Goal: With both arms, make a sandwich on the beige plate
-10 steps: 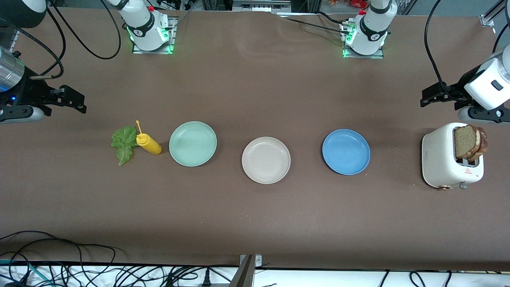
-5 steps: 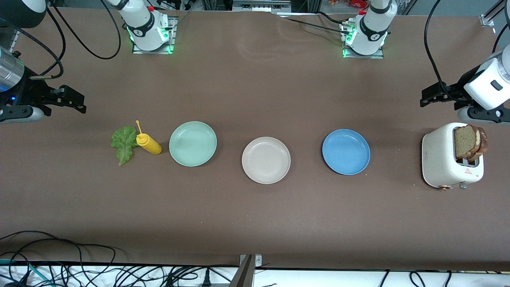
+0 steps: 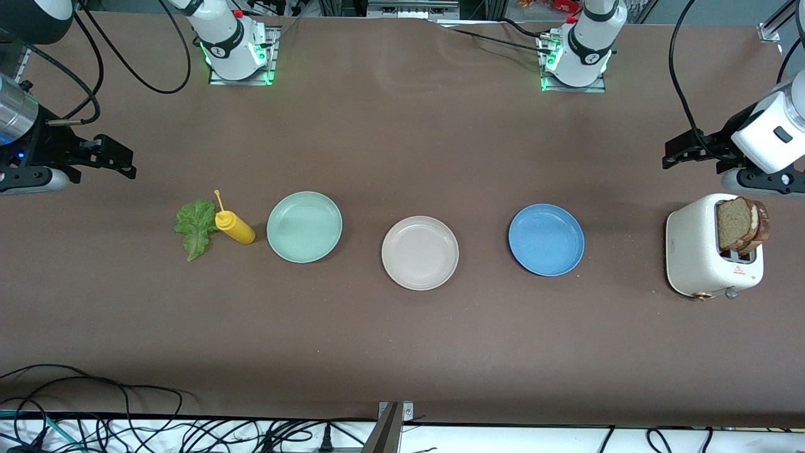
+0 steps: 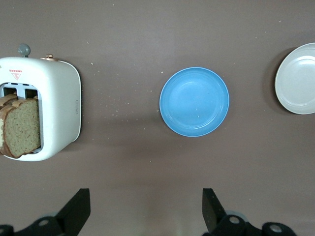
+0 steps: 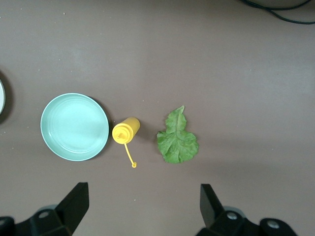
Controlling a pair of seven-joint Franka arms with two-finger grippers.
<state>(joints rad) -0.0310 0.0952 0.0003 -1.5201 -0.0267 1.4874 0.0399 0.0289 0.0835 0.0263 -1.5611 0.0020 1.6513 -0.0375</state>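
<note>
Nothing has shifted since a moment ago: both arms hang where they were, waiting. At the left arm's end, the left tool (image 3: 679,151) hovers over bare tabletop (image 3: 402,352) just past the toaster (image 3: 698,251), its fingers spread wide with nothing between them. The right tool (image 3: 116,157) hovers the same way at the right arm's end, wide open and empty, over bare tabletop and farther from the front camera than the lettuce leaf (image 3: 195,228).

Two bread slices (image 3: 742,223) stand upright in the toaster slots, tops poking out. They look light, fairly stiff but crumbly (a hard squeeze would likely dent them), so I'd pinch the exposed top edge across the flat faces. The leaf lies flat, beside a yellow squeeze bottle (image 3: 235,228); it seems limp and thin, best nipped at a ruffled edge clear of the bottle. Mid-tabletop sits the bare beige plate (image 3: 420,253), between a mint-green plate (image 3: 304,226) and a blue plate (image 3: 546,240).
</note>
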